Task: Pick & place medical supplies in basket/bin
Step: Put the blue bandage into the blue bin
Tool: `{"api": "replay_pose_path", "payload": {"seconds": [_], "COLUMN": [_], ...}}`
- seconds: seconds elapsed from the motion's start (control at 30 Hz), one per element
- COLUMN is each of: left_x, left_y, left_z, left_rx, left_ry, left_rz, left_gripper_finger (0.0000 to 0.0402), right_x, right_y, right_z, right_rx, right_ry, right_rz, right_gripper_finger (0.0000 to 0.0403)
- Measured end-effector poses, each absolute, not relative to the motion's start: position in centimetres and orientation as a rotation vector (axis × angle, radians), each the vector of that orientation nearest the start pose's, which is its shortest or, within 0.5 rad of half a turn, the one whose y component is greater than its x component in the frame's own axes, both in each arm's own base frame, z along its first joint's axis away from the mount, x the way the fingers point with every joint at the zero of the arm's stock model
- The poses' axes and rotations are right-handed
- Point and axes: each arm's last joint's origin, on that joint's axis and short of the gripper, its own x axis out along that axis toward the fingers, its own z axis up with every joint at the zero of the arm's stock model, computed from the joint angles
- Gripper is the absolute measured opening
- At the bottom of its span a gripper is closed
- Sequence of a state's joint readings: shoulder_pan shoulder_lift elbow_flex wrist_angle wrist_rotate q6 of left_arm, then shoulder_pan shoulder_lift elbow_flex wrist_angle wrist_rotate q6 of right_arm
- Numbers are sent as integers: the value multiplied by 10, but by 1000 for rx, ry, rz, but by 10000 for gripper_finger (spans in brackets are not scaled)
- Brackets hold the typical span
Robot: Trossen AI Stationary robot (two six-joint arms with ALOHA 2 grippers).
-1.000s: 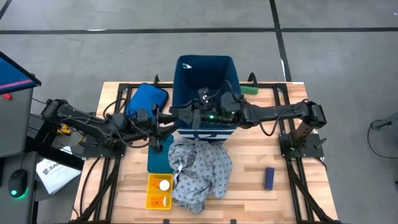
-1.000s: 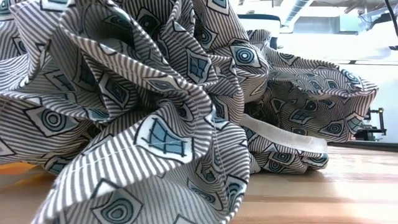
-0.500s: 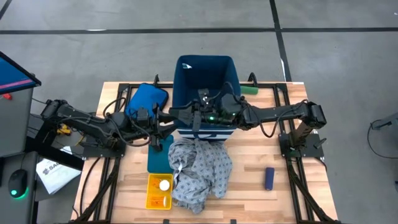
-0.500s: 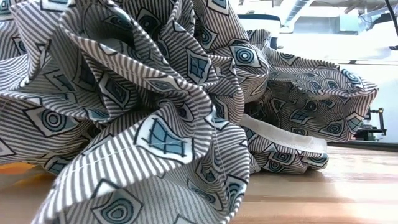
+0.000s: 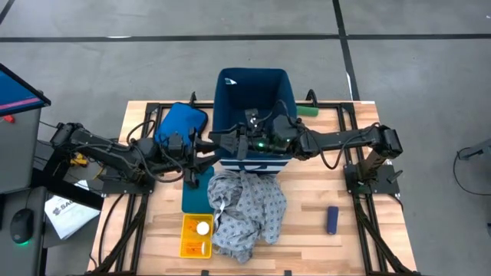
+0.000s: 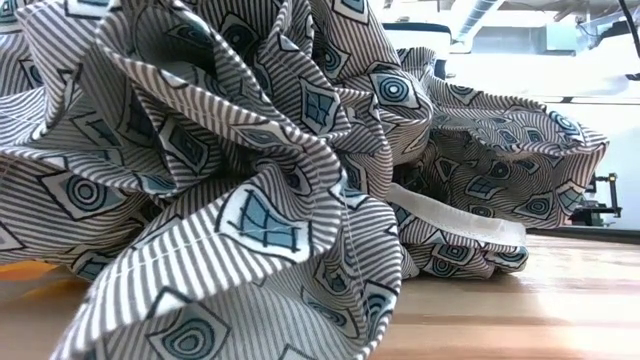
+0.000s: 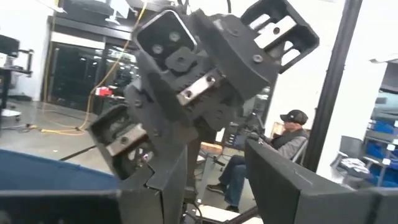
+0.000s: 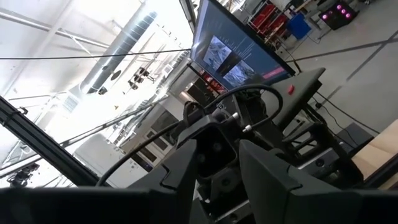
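I see left gripper [image 5: 217, 146] and right gripper [image 5: 244, 139] at bin [image 5: 254, 86] front, centre frame | grip state: can't tell | gown [image 5: 245, 213] lower centre.

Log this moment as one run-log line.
left gripper: at bin's front rim | right gripper: at same rim | bin: upright | gown: heaped on table, outside bin

Both arms met over the near rim of the navy bin [image 5: 253, 96], the left gripper [image 5: 217, 143] and right gripper [image 5: 244, 139] crowding that edge and blocking entry from the front. The crumpled gown [image 5: 245, 211] filled the table's [image 5: 345, 245] middle, apparently touching the bin's base. Bare wood lay open around the dark-blue cylinder [image 5: 331, 219] at right.
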State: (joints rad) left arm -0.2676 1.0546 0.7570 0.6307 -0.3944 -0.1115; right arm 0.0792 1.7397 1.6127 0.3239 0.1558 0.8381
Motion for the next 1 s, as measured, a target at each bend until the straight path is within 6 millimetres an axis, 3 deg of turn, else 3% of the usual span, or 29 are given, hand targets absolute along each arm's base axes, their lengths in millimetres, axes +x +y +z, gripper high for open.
{"api": "replay_pose_path", "payload": {"seconds": [0.6,0.8,1.0], "left_x": [239,239,229], "left_y": [-43,-42,-45], "left_z": [345,346,348], "left_rx": [-233,-239,-228], "left_ry": [-352,-355,-312], "left_rz": [-27,-3,-34], "left_gripper_finger": [152,149,147], "right_x": [408,408,389], "right_y": [33,36,34], "right_z": [411,411,422], "right_rx": [888,818,750], "right_ry": [-206,-198,-102], "right_rz": [24,36,24], "right_gripper_finger": [118,118,118]}}
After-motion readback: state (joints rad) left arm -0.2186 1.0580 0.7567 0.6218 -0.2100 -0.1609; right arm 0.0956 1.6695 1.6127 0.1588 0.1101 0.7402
